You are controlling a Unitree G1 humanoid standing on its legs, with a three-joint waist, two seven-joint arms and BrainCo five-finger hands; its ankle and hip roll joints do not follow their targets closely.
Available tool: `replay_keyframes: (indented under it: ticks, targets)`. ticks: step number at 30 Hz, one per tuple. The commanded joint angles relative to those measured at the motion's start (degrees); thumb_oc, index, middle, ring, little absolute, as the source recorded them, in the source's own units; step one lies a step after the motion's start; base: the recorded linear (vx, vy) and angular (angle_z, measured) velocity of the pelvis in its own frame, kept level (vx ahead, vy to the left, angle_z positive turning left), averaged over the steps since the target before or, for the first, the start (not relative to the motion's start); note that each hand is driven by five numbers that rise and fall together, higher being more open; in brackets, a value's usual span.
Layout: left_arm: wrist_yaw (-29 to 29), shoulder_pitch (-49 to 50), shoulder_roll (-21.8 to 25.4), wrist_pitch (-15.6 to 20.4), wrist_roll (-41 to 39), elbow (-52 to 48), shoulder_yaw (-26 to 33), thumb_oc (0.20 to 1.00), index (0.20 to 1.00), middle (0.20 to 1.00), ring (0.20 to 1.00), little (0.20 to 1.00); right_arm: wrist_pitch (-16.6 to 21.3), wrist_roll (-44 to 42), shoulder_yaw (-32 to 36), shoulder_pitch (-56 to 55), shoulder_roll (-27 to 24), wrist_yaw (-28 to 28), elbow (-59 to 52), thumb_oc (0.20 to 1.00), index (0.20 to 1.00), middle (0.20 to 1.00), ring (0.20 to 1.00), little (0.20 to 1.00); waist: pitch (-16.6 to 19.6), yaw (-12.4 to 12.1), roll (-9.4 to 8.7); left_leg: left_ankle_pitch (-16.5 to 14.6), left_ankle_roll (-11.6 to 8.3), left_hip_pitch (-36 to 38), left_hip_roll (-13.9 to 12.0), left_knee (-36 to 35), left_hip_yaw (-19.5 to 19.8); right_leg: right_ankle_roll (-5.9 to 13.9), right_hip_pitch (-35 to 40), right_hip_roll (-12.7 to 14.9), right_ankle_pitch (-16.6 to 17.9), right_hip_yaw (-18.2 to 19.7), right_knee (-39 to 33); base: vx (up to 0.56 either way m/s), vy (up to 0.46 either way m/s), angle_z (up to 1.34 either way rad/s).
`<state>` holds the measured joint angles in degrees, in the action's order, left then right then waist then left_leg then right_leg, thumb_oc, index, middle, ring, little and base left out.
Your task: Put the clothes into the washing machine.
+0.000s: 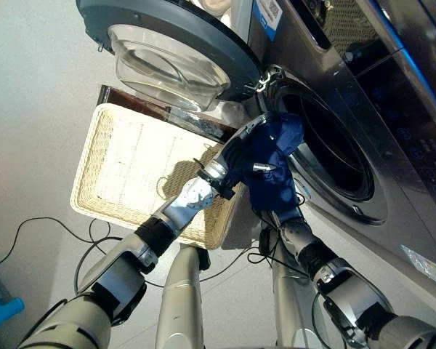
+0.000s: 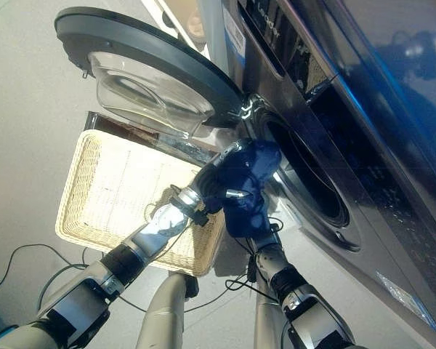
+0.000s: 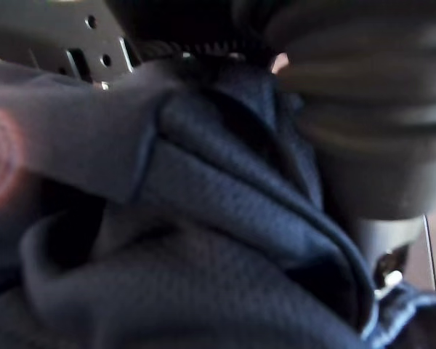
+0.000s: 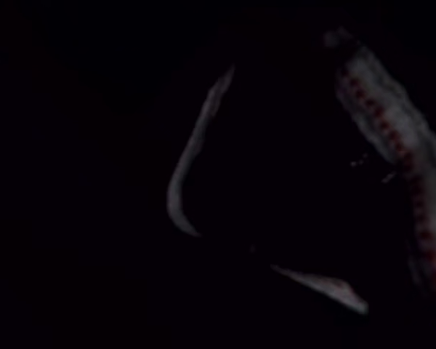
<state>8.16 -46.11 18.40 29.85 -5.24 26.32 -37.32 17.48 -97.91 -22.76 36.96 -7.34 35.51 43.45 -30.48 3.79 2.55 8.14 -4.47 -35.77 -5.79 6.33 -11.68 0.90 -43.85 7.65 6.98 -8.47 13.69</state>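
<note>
My right hand [image 1: 276, 211] carries the navy garment [image 1: 272, 163] at the washer's drum opening [image 1: 334, 142], finger state can't tell under cloth; best push it deep past the rim w/o snagging.

Washing machine [image 1: 363, 109] along the right side of the head views, drum opening [image 1: 327, 142] right of centre. Door [image 1: 167, 43] swung open at upper centre, left of the opening. Wicker basket [image 1: 116, 167] on the floor at centre left, below the door. Bundled garment [image 1: 272, 163] at centre, at the opening's lower-left rim, between basket and drum. Left hand [image 1: 240, 156] against the garment's left side.
</note>
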Motion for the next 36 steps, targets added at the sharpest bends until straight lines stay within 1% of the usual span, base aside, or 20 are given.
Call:
replay_keyframes:
  ticks: [1,4,6,8,9,12,15,18,20,22,23,25,26,27,28,31,32,33,34,36]
  targets:
    - [1.53,-2.61,-2.36,0.72,0.77,-0.88,-0.34,1.0,1.0,1.0,1.0,1.0,0.87,-7.74,2.23,2.21,2.58,5.1,-1.86,0.2,0.2,0.2,0.2,0.2,0.69,-0.07,2.24,-1.93,-1.3,-1.28,1.77,1.24,-1.08,6.79,2.43,0.76,-3.04,-2.18,2.85,0.0,0.054,-0.1]
    - [1.97,-3.22,-2.6,-0.21,0.64,0.03,-0.43,1.0,1.0,1.0,1.0,1.0,3.13,-11.16,3.9,2.88,2.57,6.35,-1.43,0.2,0.2,0.2,0.2,0.2,0.69,0.28,2.69,-1.85,-1.25,-1.46,1.75,1.52,-1.6,6.62,2.05,0.66,-2.78,-1.82,2.95,0.01,0.027,-0.04]
    - [2.04,-3.06,-2.69,-0.25,0.58,0.2,-0.51,1.0,1.0,1.0,1.0,1.0,3.67,-11.66,4.05,2.68,2.53,6.45,-1.42,0.2,0.2,0.2,0.2,0.2,0.69,0.36,2.71,-2.14,-1.3,-1.06,1.79,1.6,-1.63,6.69,2.36,0.73,-3.14,-1.78,3.17,0.01,0.021,-0.05]
    - [2.61,-2.94,-2.63,-0.2,-0.21,0.97,-0.38,1.0,1.0,1.0,1.0,1.0,6.62,-14.16,6.17,3.29,1.3,7.32,-0.89,0.2,0.2,0.2,0.2,0.2,0.69,0.57,3.12,-2.19,-1.33,-0.49,1.77,1.58,-2.0,6.68,2.73,0.86,-3.16,-1.62,3.12,0.02,0.045,-0.09]
    - [2.68,-3.25,-2.57,-0.13,-0.51,1.23,-0.18,1.0,1.0,1.0,1.0,1.0,7.02,-14.54,6.92,3.94,0.83,7.35,-0.59,0.2,0.2,0.2,0.2,0.2,0.69,0.53,3.25,-1.96,-1.3,-0.86,1.69,1.66,-2.08,6.58,2.39,0.81,-2.82,-1.54,3.0,0.03,0.036,-0.06]
    - [2.95,-2.92,-2.4,0.62,-1.29,2.1,0.2,1.0,1.0,1.0,1.0,1.0,8.74,-15.04,10.96,5.46,-1.5,6.94,1.4,0.2,0.2,0.2,0.2,0.2,0.69,0.47,3.54,-2.62,-1.4,-0.1,1.78,2.04,-2.04,6.81,3.11,1.1,-3.49,-1.63,3.52,0.0,0.004,-0.06]
    - [2.86,-3.31,-1.38,1.66,-2.32,2.03,1.08,1.0,1.0,1.0,1.0,1.0,9.31,-15.09,15.27,8.43,-4.72,4.8,4.46,0.2,0.2,0.2,0.2,0.2,0.69,-0.1,3.79,-2.47,-1.45,-0.86,1.85,2.47,-1.69,6.89,2.58,1.25,-3.09,-1.85,3.71,0.0,0.0,0.0]
    - [2.82,-3.26,-0.79,2.46,-2.81,1.89,1.29,1.0,1.0,1.0,1.0,1.0,8.98,-15.09,16.95,9.36,-6.1,4.22,5.97,0.2,0.2,0.2,0.2,0.2,0.69,-0.38,3.88,-2.61,-1.45,-0.96,1.94,2.63,-1.44,6.94,2.59,1.37,-3.12,-2.03,3.8,0.0,-0.027,0.0]
    - [5.92,-3.7,0.65,4.74,-3.56,1.37,1.59,1.0,1.0,1.0,1.0,1.0,8.32,-15.09,20.17,11.83,-9.22,2.21,10.45,0.2,0.2,0.2,0.2,0.2,0.69,-1.24,4.11,-2.92,-1.44,-1.33,2.21,3.02,-0.62,7.02,2.43,1.82,-3.1,-2.55,4.31,0.0,-0.063,0.02]
    - [7.12,-3.73,0.74,5.18,-3.34,1.3,1.73,1.0,1.0,1.0,1.0,1.0,8.4,-15.09,20.47,12.08,-9.48,1.88,10.79,0.2,0.2,0.2,0.2,0.2,0.69,-1.33,4.14,-2.97,-1.44,-1.39,2.24,3.08,-0.55,7.02,2.39,1.87,-3.12,-2.61,4.37,0.0,-0.008,0.02]
    - [9.17,-3.66,1.05,5.79,-3.06,1.02,2.1,1.0,1.0,1.0,1.0,1.0,8.46,-15.09,21.13,12.33,-10.0,1.53,11.51,0.2,0.2,0.2,0.2,0.2,0.69,-1.54,4.21,-3.03,-1.43,-1.46,2.28,3.17,-0.37,7.01,2.33,1.98,-3.16,-2.69,4.52,0.01,-0.042,0.04]
    - [20.95,-2.68,2.01,8.28,-1.43,0.8,5.17,1.0,1.0,1.0,1.0,1.0,8.54,-15.09,24.35,12.77,-11.92,-0.26,13.99,0.2,0.2,0.2,0.2,0.2,0.69,-2.53,4.36,-3.29,-1.36,-1.82,2.73,3.39,0.53,7.05,2.17,2.56,-3.33,-3.4,4.93,0.01,-0.083,0.1]
    - [25.74,-1.79,2.28,9.43,-0.25,1.15,6.65,1.0,1.0,1.0,1.0,1.0,8.75,-15.09,25.61,12.74,-12.59,-0.73,14.84,0.2,0.2,0.2,0.2,0.2,0.69,-2.96,4.44,-3.48,-1.31,-1.82,2.93,3.44,0.91,7.13,2.18,2.88,-3.55,-3.72,5.21,0.0,-0.07,0.1]
    - [27.23,-1.57,2.36,9.72,0.14,1.25,7.17,1.0,1.0,1.0,1.0,1.0,8.83,-15.09,25.91,12.89,-12.82,-0.95,15.12,0.2,0.2,0.2,0.2,0.2,0.69,-3.11,4.47,-3.41,-1.28,-2.0,2.99,3.44,1.02,7.11,2.04,2.95,-3.46,-3.83,5.2,0.02,-0.06,0.09]
    - [30.89,-0.75,2.49,10.05,1.43,1.34,8.19,1.0,1.0,1.0,1.0,1.0,9.14,-15.09,26.46,12.79,-13.24,-1.41,15.66,0.2,0.2,0.2,0.2,0.2,0.69,-3.41,4.51,-3.96,-1.32,-1.65,3.19,3.61,1.29,7.22,2.43,3.17,-4.02,-4.06,5.51,0.0,-0.047,0.1]
    - [39.16,1.36,3.22,9.46,2.61,0.76,11.65,1.0,1.0,1.0,1.0,1.0,10.83,-15.09,28.25,13.44,-14.82,-3.02,15.99,0.2,0.2,0.2,0.2,0.2,0.69,-4.48,4.83,-3.68,-1.2,-2.77,3.53,3.78,2.13,7.07,1.54,3.77,-3.68,-4.81,5.76,0.0,-0.061,0.13]
    - [40.94,2.43,3.18,9.31,2.11,1.08,12.65,1.0,1.0,1.0,1.0,1.0,11.24,-15.09,28.98,13.14,-15.14,-3.45,15.96,0.2,0.2,0.2,0.2,0.2,0.69,-4.71,4.84,-4.23,-1.3,-2.2,3.7,3.8,2.38,7.26,2.11,3.94,-4.31,-4.92,5.98,0.0,-0.05,0.12]
    - [42.13,2.81,3.19,9.26,1.63,1.31,13.48,1.0,1.0,1.0,1.0,1.0,11.43,-15.09,29.5,13.4,-15.4,-3.69,15.93,0.2,0.2,0.2,0.2,0.2,0.69,-4.84,4.93,-3.76,-1.2,-2.83,3.74,3.76,2.58,7.13,1.53,3.99,-3.81,-5.08,5.94,0.02,-0.077,0.15]
    - [44.47,5.16,2.45,8.36,-1.79,2.77,16.72,1.0,1.0,1.0,1.0,1.0,13.73,-15.09,31.77,13.72,-15.44,-5.76,14.47,0.2,0.2,0.2,0.2,0.2,0.69,-5.43,4.97,-4.34,-1.31,-2.8,3.98,4.03,3.09,7.37,1.48,4.31,-4.38,-5.38,6.52,-0.02,-0.072,0.17]
    - [44.49,5.96,2.15,8.27,-3.76,3.51,18.15,1.0,1.0,1.0,1.0,1.0,15.08,-15.09,33.04,14.16,-15.16,-6.96,13.39,0.2,0.2,0.2,0.2,0.2,0.69,-5.67,4.97,-3.87,-1.22,-3.46,3.99,3.98,3.24,7.25,0.88,4.34,-3.9,-5.59,6.49,-0.02,-0.068,0.19]
